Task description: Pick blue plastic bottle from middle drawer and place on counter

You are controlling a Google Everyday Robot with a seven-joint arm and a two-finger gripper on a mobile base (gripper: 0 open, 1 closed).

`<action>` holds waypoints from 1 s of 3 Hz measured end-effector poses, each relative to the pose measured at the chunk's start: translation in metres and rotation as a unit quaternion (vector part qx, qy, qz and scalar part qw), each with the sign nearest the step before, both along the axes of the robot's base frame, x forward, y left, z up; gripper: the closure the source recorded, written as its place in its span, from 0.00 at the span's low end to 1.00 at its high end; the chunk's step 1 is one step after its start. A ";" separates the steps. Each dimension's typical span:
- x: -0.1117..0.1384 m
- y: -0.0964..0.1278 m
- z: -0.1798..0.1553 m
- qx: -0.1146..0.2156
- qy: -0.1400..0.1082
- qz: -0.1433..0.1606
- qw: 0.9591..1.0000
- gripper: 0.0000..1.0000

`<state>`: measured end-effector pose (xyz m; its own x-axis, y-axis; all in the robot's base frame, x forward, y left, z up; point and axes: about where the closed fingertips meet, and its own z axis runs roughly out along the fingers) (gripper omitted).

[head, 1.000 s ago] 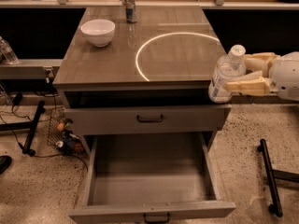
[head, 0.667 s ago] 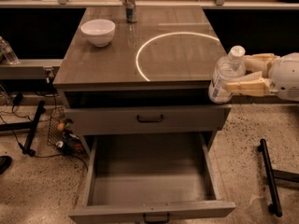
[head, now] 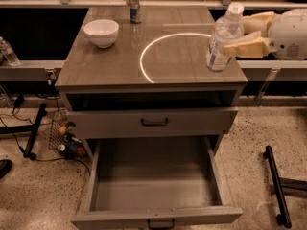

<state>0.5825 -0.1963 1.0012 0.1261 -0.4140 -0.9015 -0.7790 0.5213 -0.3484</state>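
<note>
The blue plastic bottle [head: 221, 38], clear with a white cap, is held up over the right edge of the counter [head: 105, 63], just right of the white arc line. My gripper [head: 235, 36] reaches in from the right and is shut on the bottle's middle, with one cream finger [head: 245, 48] in front. The bottle's base is off the counter. The middle drawer [head: 96, 176] is pulled wide open below and holds nothing.
A white bowl [head: 101, 31] sits on the counter's back left and a silver can [head: 134, 5] at the back middle. A shallower drawer front [head: 153, 122] is slightly open above. Black stand legs [head: 276, 186] lie on the floor at the right, and cables and a leg [head: 33, 131] at the left.
My gripper has carried the bottle up and to the left, from beside the counter's front right corner to over its right edge.
</note>
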 end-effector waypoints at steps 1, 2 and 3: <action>0.038 0.013 0.024 0.000 -0.001 -0.001 1.000 1.00; 0.097 0.034 0.013 -0.005 0.025 -0.020 0.999 1.00; 0.138 0.040 -0.007 -0.005 0.052 -0.047 0.998 1.00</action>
<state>0.7207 -0.1562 0.9938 -0.0072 -0.4286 -0.9034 -0.7590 0.5906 -0.2742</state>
